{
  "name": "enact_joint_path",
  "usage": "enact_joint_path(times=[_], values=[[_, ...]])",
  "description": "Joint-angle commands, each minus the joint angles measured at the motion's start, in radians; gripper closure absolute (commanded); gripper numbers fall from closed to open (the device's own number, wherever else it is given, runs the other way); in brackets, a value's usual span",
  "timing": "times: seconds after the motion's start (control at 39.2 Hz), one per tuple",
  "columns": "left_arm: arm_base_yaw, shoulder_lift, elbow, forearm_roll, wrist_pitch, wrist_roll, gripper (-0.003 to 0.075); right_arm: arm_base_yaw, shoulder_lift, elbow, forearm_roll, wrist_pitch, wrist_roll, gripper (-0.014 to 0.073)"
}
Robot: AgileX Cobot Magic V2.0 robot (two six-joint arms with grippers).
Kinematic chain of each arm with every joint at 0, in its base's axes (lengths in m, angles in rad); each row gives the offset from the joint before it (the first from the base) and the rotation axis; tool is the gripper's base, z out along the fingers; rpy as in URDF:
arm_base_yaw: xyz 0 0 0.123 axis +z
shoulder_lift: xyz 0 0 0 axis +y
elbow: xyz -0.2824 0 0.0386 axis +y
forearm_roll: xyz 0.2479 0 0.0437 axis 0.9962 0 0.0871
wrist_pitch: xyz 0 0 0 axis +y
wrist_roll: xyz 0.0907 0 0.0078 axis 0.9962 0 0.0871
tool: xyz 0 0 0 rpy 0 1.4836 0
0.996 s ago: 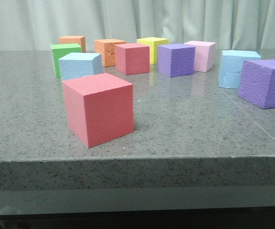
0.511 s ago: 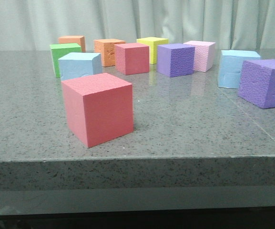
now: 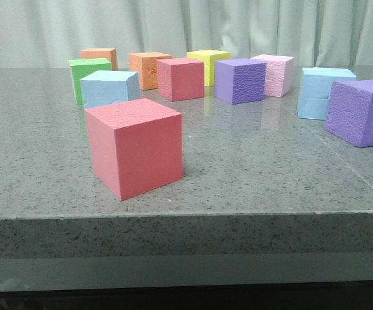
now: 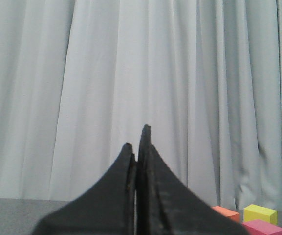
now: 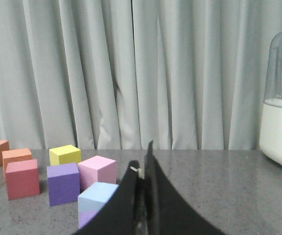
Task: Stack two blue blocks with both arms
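Observation:
Two pale blue blocks sit on the grey table (image 3: pixel 251 174). One blue block (image 3: pixel 110 88) is at the left behind the big red cube; the other blue block (image 3: pixel 322 92) is at the right, beside a purple cube, and also shows in the right wrist view (image 5: pixel 97 197). Neither arm shows in the front view. My left gripper (image 4: pixel 138 142) is shut and empty, raised and facing the curtain. My right gripper (image 5: pixel 143 159) is shut and empty, above the table to the right of the right blue block.
A large red cube (image 3: pixel 134 147) stands near the front edge. Green (image 3: pixel 88 77), two orange (image 3: pixel 150 68), red (image 3: pixel 180 78), yellow (image 3: pixel 208 64), purple (image 3: pixel 240 80) and pink (image 3: pixel 273 74) cubes line the back. A rough purple cube (image 3: pixel 361 112) is far right. A white jug (image 5: pixel 280 122) stands right.

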State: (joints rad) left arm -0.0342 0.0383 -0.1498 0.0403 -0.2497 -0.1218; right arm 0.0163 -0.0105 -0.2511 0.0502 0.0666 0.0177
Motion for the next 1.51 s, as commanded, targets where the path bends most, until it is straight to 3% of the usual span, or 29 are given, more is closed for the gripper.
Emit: enact_joint_path(times=[0.0, 0.15, 0.31, 0.46, 0.79, 1.48], values=[[0.002, 0.092, -0.117, -0.002, 0.040, -0.005, 0.0741, 0.006, 0.022, -0.114, -0.007, 0.001, 0.001, 0.0662], [0.002, 0.247, -0.276, 0.001, 0.191, -0.005, 0.0741, 0.006, 0.173, -0.289, -0.007, 0.205, 0.001, 0.0662], [0.002, 0.380, -0.437, 0.001, 0.454, -0.005, 0.0741, 0.007, 0.358, -0.461, -0.007, 0.429, 0.001, 0.0662], [0.002, 0.494, -0.560, 0.001, 0.634, -0.005, 0.0741, 0.007, 0.489, -0.546, -0.008, 0.512, 0.001, 0.0662], [0.002, 0.582, -0.582, 0.001, 0.563, -0.005, 0.0741, 0.007, 0.552, -0.553, -0.007, 0.499, 0.001, 0.0662], [0.002, 0.582, -0.582, -0.009, 0.550, -0.005, 0.0738, 0.007, 0.552, -0.553, -0.007, 0.474, 0.001, 0.0658]])
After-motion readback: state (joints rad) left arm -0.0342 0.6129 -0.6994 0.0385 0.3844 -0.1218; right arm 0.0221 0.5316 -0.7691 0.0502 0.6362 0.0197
